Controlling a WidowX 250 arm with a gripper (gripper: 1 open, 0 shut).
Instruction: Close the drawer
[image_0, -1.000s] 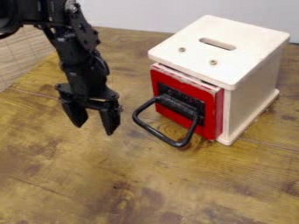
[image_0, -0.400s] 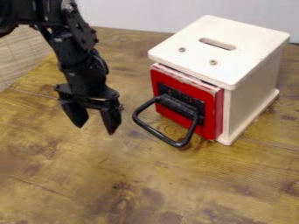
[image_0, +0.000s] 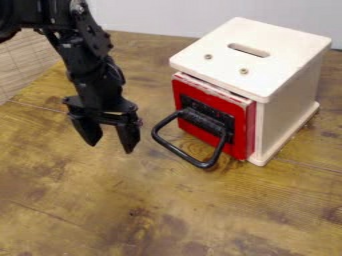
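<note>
Left of the box, my gripper (image_0: 107, 132) hung just above the wooden table (image_0: 80, 210), its two dark fingers (image_0: 128, 134) spread apart and holding nothing. I judged it was placed there, level with the handle, so it could push rightward. Beside it, near but not touching, the black loop handle (image_0: 187, 145) drooped toward the table from the drawer (image_0: 211, 120). That drawer was glossy red and stood slightly proud of the cream box (image_0: 261, 70), which had a slot in its top, so closing was not yet done.
</note>
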